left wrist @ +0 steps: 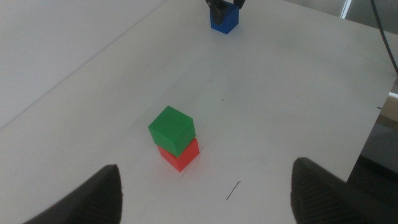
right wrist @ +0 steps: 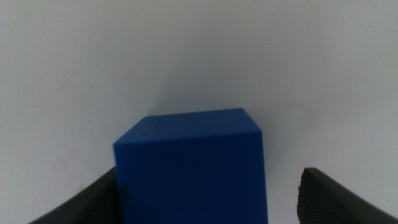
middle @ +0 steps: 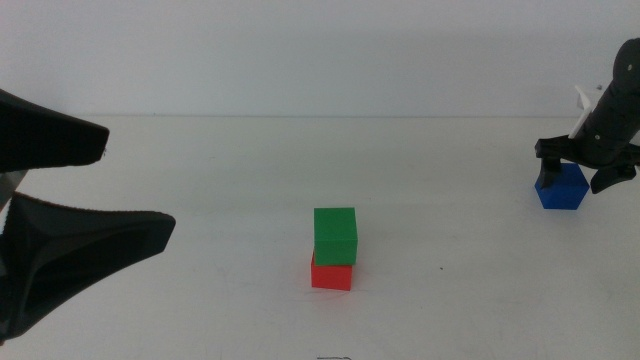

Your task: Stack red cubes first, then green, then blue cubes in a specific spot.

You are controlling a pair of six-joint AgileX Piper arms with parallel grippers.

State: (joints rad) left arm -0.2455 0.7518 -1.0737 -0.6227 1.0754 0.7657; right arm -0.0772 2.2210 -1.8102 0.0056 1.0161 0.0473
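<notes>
The green cube [middle: 335,235] is sitting squarely on the red cube [middle: 331,275] on the white counter [middle: 200,170]. Well to the right of that stack, the right claw [middle: 588,170] is straddling the blue cube [middle: 560,188], jaws apart, one touching its side. The left claw [middle: 120,185] is waiting well left of the stack, jaws spread wide and empty.

The stack [middle: 333,262] stands on the table [middle: 300,160], with one cube [middle: 335,234] resting on top of another cube [middle: 331,275], slightly turned against it. Well apart from the stack, to its right and farther back, a third cube [middle: 560,187] sits on the table, and the right gripper [middle: 585,170] is down over it with a jaw on either side. The left gripper [middle: 125,180] hangs well to the left of the stack, jaws spread wide, touching nothing.
</notes>
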